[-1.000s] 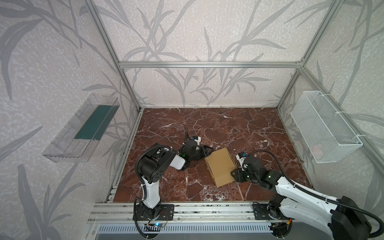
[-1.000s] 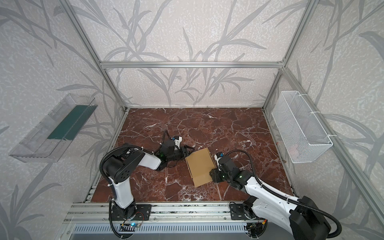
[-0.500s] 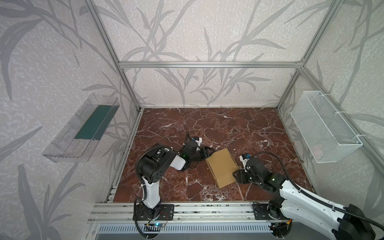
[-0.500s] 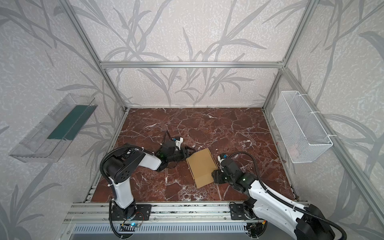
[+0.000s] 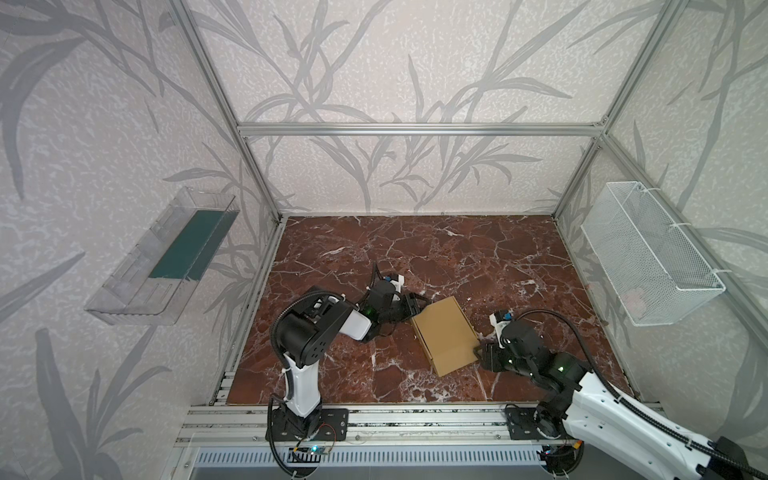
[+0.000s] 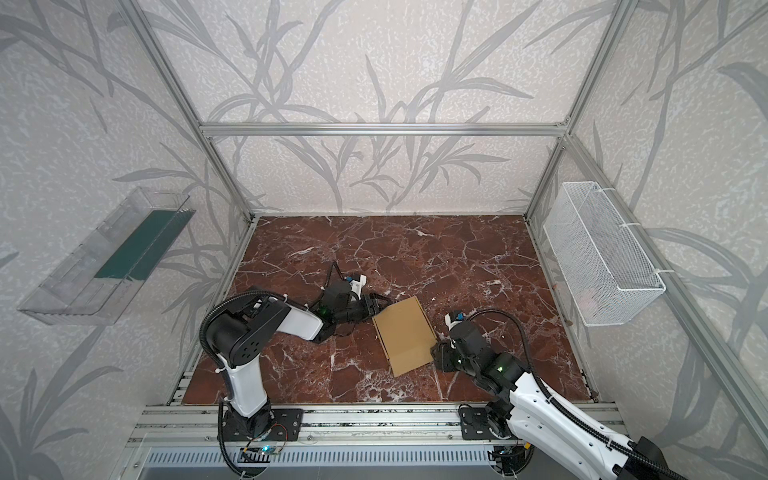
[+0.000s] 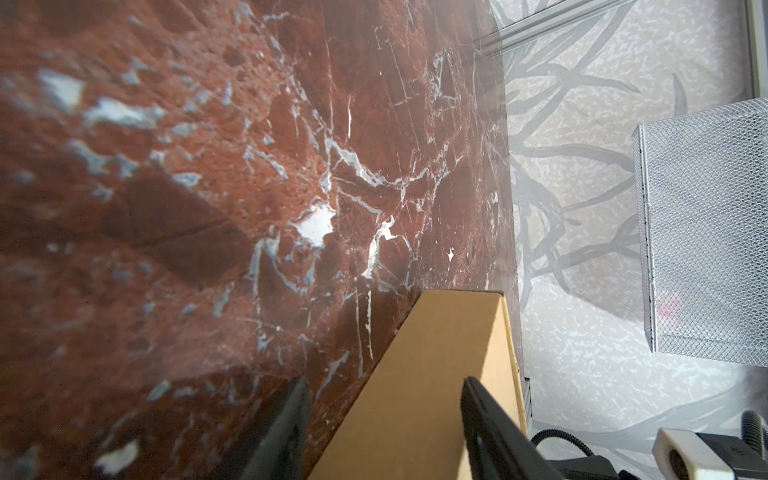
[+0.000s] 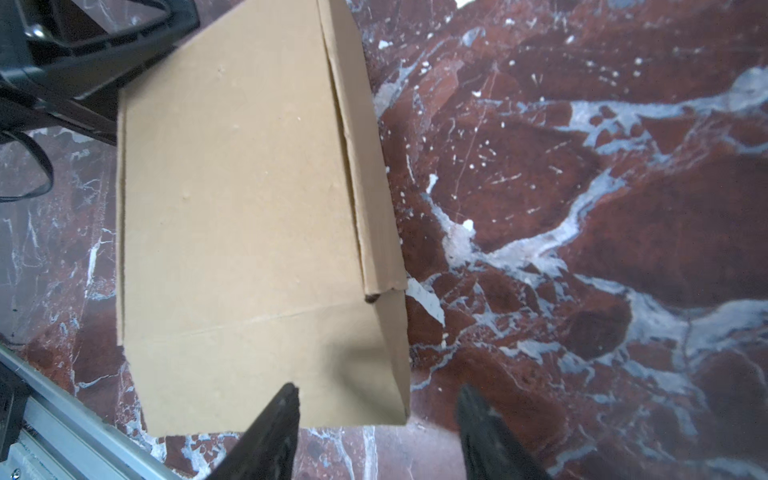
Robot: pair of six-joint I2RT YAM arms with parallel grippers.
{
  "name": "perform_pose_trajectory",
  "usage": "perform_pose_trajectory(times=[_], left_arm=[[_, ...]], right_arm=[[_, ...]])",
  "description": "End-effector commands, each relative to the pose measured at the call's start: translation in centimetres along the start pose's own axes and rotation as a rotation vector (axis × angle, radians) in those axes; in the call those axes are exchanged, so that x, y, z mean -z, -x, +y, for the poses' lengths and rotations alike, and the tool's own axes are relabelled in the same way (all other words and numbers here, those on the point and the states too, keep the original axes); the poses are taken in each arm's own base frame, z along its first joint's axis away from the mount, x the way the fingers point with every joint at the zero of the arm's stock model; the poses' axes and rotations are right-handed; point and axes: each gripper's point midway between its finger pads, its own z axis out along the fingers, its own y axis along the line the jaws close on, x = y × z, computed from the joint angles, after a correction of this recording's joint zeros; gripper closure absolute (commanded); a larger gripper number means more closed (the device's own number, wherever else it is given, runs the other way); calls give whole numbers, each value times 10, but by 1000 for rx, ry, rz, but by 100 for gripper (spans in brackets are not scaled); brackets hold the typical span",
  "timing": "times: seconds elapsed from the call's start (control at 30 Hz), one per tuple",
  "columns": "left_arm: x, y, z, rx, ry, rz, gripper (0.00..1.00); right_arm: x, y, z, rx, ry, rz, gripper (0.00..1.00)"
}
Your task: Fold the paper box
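Right gripper (image 5: 481,354) shifted bit right; paper box (image 5: 445,334) stays on marble floor (image 5: 457,257), near middle. Top views: fingertips too dark to see. Wrist views: both grippers half open, gripping nothing, left gripper (image 7: 384,415) around box's far-left corner, right at near-right corner.

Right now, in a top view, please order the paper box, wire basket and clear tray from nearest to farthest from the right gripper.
1. paper box, right beside the right gripper.
2. wire basket, on the right wall.
3. clear tray, on the left wall.
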Motion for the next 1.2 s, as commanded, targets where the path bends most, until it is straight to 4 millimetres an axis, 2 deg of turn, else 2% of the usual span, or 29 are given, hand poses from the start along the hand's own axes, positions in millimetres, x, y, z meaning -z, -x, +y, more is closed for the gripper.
perform_pose_trajectory(times=[0.0,0.13,0.43,1.17], left_arm=[[8,-61,75,140,256,186,38],[8,-62,77,143,259,189,38],[8,-62,77,149,256,187,38],[5,-66,82,159,248,192,38]], right_arm=[[-1,-14,-14,-64,-44,28,41],[1,-17,-20,-93,-61,16,42],[-12,-24,-21,-120,-48,35,42],[-29,-14,-18,-113,-44,0,41]])
